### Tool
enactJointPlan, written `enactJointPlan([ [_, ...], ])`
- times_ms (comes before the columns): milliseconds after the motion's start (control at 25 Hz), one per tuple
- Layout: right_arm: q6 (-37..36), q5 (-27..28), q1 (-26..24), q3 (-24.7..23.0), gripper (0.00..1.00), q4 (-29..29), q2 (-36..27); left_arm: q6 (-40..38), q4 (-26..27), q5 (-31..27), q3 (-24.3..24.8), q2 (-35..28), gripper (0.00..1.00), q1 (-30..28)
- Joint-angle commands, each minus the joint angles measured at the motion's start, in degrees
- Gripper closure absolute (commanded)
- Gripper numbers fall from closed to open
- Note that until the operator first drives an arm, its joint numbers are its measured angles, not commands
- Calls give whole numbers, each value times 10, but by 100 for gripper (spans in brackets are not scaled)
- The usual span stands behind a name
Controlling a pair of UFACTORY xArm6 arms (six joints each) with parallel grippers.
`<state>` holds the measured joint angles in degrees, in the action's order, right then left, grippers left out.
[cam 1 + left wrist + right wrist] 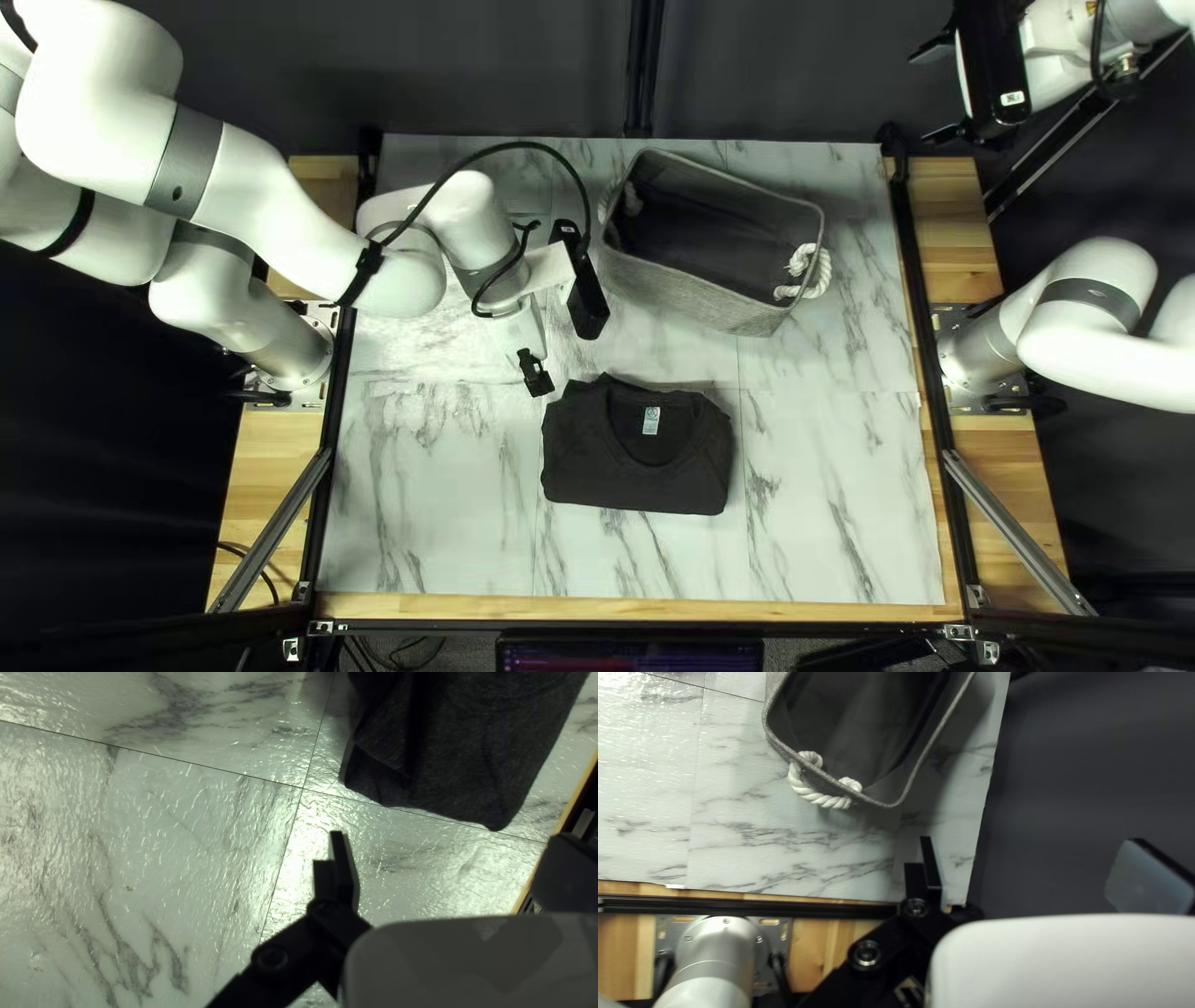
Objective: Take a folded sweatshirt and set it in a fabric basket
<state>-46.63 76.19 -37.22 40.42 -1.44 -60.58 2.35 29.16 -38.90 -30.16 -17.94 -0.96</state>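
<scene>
A folded black sweatshirt point(637, 467) lies flat on the table, collar towards the basket. The grey fabric basket point(697, 293) stands behind it, open side up. My left gripper point(535, 373) hovers by the sweatshirt's back left corner. In the left wrist view the sweatshirt point(448, 746) lies ahead of my left gripper point(448, 840), whose fingers are wide apart and hold nothing. My right gripper point(934, 92) is raised beyond the table's back right corner. In the right wrist view, my right gripper point(1031, 843) is open and unloaded, with the basket point(775, 734) ahead of it.
White rope handles point(815, 270) hang at the basket's ends. Black rails point(927, 361) run along the table's sides, and a dark curtain point(772, 75) hangs behind. My left arm point(237, 174) reaches over the table's back left part.
</scene>
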Motion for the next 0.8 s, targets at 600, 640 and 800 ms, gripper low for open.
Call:
enactJointPlan([
  [600,48,0,98,84,0,44,134,0,0,0,0,0,0,0],
  [640,48,0,98,84,0,44,134,0,0,0,0,0,0,0],
  [800,48,0,98,84,0,44,134,0,0,0,0,0,0,0],
])
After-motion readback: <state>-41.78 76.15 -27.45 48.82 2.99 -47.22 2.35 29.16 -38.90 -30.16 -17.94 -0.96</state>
